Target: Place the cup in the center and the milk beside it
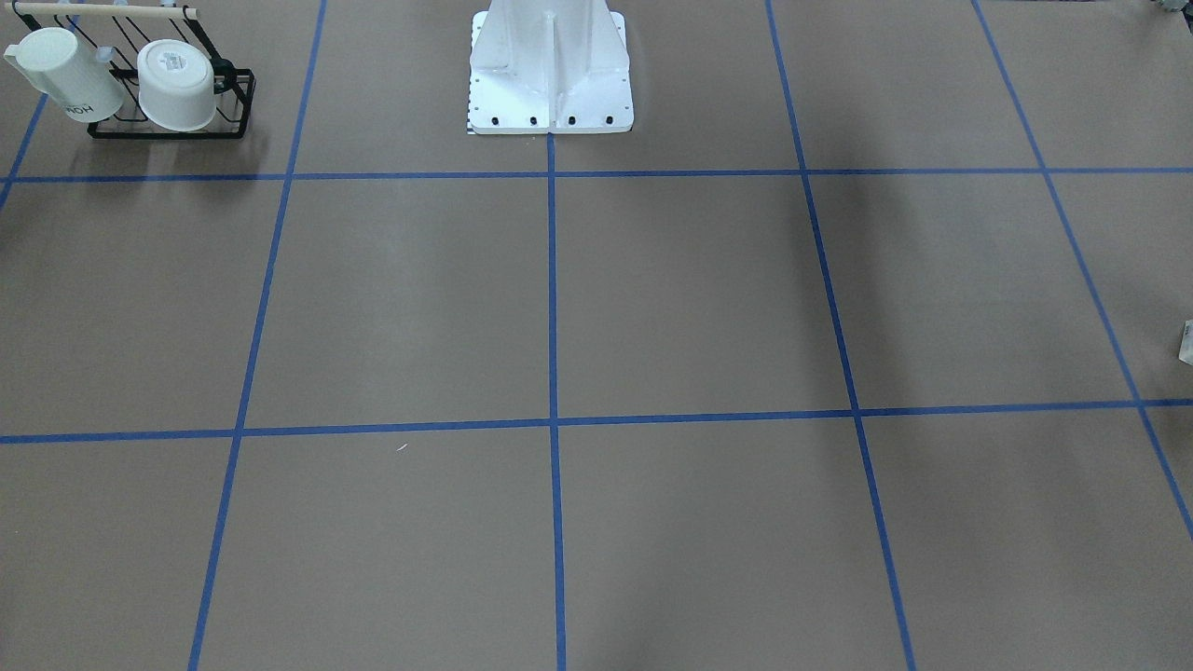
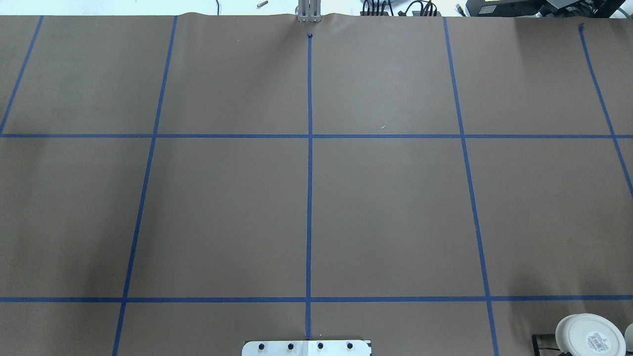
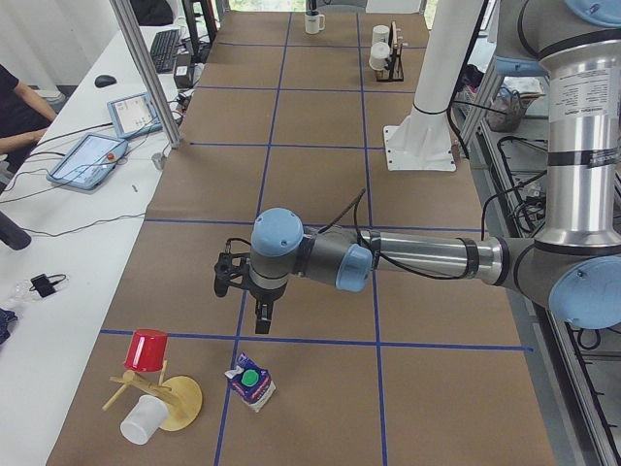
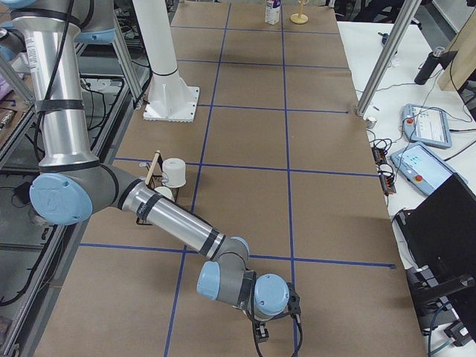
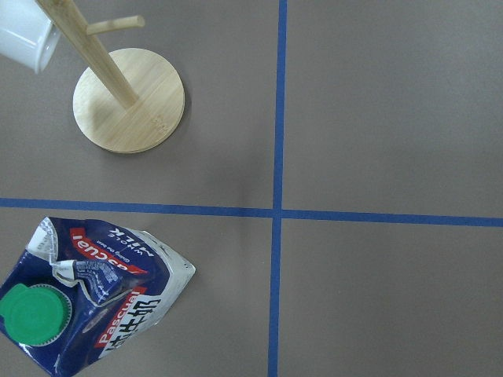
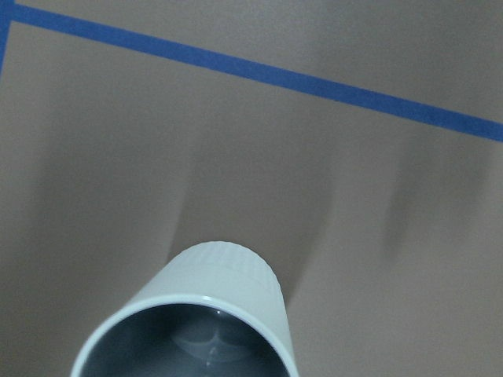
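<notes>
Honestly, I can't tell how open the left gripper (image 3: 245,294) or the right gripper (image 4: 260,331) is. The left one hangs over the milk (image 5: 86,302) near a wooden stand (image 5: 130,98). The carton looks light and dentable, so I'd pinch its flat sides low. The cup (image 6: 196,314) stands close below the right wrist camera.

We find the milk (image 3: 250,382) at the left end of the table (image 2: 222,212), standing just beside the wooden stand (image 3: 182,403), which lies on its operators' side and carries two cups (image 3: 146,349). At the opposite end, the rack (image 1: 168,135) with two mugs (image 1: 175,84) sits to the right of the robot's base (image 1: 550,75). The cup (image 3: 313,21) stands beyond it, nearer the operators' edge.
</notes>
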